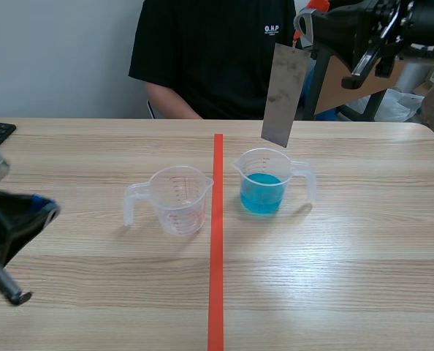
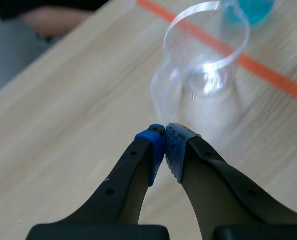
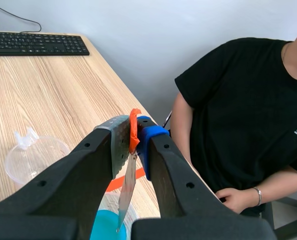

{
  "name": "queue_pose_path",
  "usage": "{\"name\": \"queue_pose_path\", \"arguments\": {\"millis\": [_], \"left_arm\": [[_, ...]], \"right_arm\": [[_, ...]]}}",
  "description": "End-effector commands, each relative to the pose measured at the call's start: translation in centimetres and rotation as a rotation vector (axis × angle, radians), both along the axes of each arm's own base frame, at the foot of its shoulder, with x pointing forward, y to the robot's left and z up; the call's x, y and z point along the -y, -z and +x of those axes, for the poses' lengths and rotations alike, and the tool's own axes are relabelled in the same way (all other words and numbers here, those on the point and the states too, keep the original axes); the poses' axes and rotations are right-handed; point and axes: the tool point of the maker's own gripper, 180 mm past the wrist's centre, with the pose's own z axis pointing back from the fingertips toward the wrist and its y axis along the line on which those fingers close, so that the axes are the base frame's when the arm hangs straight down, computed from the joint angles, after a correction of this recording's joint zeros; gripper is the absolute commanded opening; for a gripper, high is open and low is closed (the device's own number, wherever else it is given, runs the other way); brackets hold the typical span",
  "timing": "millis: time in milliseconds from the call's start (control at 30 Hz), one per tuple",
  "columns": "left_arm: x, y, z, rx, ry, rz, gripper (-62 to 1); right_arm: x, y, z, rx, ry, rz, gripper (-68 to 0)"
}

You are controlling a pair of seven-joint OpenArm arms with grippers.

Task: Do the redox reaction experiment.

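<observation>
While the right gripper [image 3: 135, 131] clamps a metal strip [image 1: 284, 95] above the blue beaker [image 1: 263, 186], the left gripper [image 2: 166, 145] moves closed, empty, well apart from it.

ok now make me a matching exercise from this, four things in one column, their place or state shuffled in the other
1 metal strip
2 empty cup
3 blue-liquid cup
4 left tool

A shut on nothing
B stands right of the tape line
C held by the right tool, hanging over a cup
D stands left of the tape line

Pairs: 1-C, 2-D, 3-B, 4-A
</observation>
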Motion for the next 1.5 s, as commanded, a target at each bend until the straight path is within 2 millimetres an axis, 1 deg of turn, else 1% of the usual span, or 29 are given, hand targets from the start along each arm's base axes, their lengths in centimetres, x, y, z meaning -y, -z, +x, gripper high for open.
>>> {"name": "queue_pose_path", "arguments": {"millis": [0, 100, 200, 267, 333, 400, 467, 567, 733, 900, 1033, 1133, 1467], "left_arm": [[-0.9, 0.9, -1.5, -0.019, -0.056, -0.024, -56.9], [-4.2, 2.2, -4.6, -0.067, -0.187, 0.007, -56.9], [-6.3, 3.7, -8.0, -0.149, -0.282, 0.025, -56.9], [-6.9, 4.7, -10.4, -0.207, -0.328, 0.025, -56.9], [-6.9, 5.6, -12.5, -0.263, -0.362, 0.019, -56.9], [-6.8, 6.2, -14.1, -0.301, -0.393, 0.007, -56.9], [-6.6, 6.5, -15.2, -0.325, -0.426, -0.009, -56.9], [-6.4, 6.9, -16.1, -0.344, -0.476, -0.032, -56.9], [-6.1, 7.4, -16.9, -0.360, -0.543, -0.067, -56.8], [-5.4, 7.8, -17.7, -0.378, -0.601, -0.109, -56.9], [-5.3, 8.3, -18.2, -0.389, -0.641, -0.128, -56.9], [-5.7, 9.2, -18.5, -0.400, -0.668, -0.127, -56.9], [-7.0, 11.7, -19.8, -0.444, -0.718, -0.105, -56.9]], "right_arm": [[-0.3, -1.3, -0.3, 0.031, -0.022, 0.018, -66.2], [-0.3, -1.3, -0.3, 0.031, -0.022, 0.018, -66.2], [-0.3, -1.3, -0.3, 0.032, -0.022, 0.018, -66.2], [-0.3, -1.3, -0.3, 0.032, -0.022, 0.018, -66.2], [-0.3, -1.3, -0.3, 0.031, -0.022, 0.018, -66.2], [-0.3, -1.3, -0.3, 0.032, -0.022, 0.018, -66.2], [-0.3, -1.3, -0.3, 0.031, -0.022, 0.017, -66.2], [-0.3, -1.3, -0.3, 0.032, -0.022, 0.017, -66.2], [-0.4, -1.3, -0.3, 0.033, -0.023, 0.019, -66.2], [-1.3, -0.6, -0.3, 0.025, -0.027, 0.003, -66.2], [-2.5, -0.2, -0.5, 0.021, -0.052, 0.000, -66.2], [-3.8, -0.1, -0.7, 0.024, -0.082, -0.004, -66.2], [-8.6, -0.8, -1.7, 0.035, -0.198, 0.019, -66.2]]}}
